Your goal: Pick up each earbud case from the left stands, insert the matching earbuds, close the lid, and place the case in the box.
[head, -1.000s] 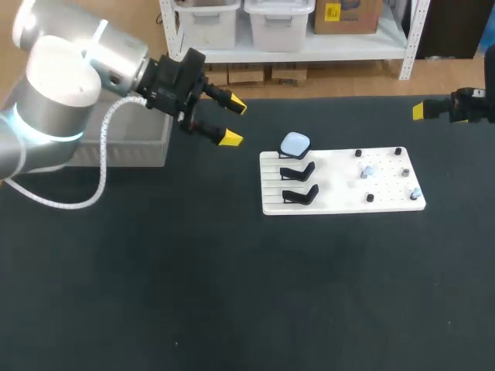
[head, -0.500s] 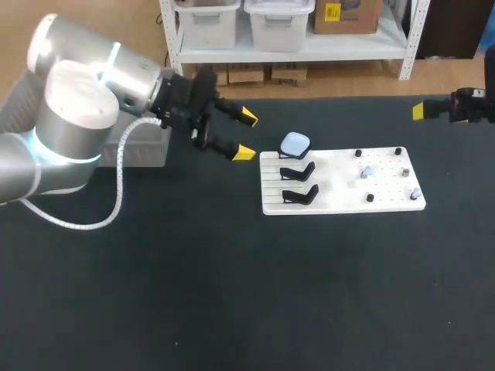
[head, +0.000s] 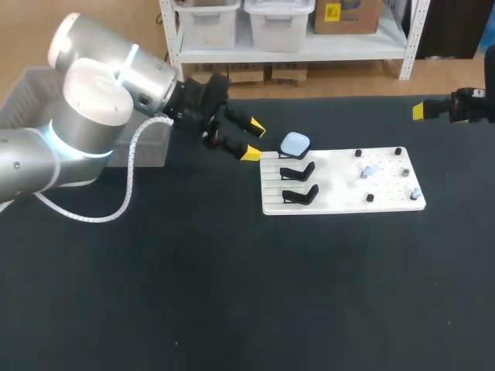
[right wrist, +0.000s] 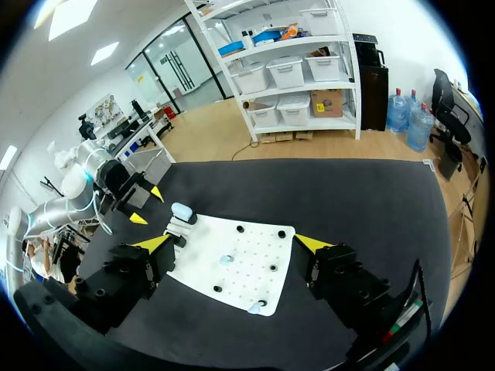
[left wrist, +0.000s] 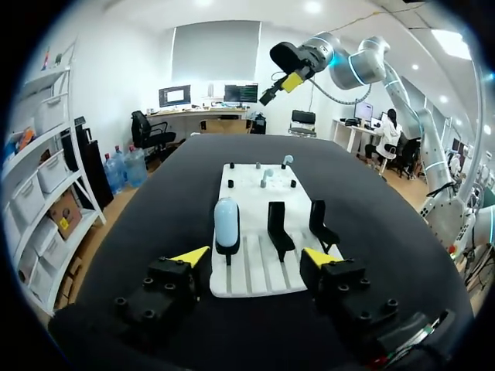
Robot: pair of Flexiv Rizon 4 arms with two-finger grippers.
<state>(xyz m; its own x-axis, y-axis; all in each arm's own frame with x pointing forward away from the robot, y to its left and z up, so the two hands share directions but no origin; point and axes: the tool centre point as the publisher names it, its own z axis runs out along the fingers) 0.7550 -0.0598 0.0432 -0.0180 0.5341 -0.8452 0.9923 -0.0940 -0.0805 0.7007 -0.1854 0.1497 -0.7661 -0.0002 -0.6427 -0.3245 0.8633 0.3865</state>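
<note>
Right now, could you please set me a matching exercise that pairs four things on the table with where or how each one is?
Things:
1. earbud case
2. middle stand
3. left gripper
4. right gripper

Places or states:
A. open, near the right edge of the table, away from the white board
B. empty
C. seated on the rearmost stand
D. open, just beside the board's left end

Pairs: 1-C, 2-B, 3-D, 4-A.
</note>
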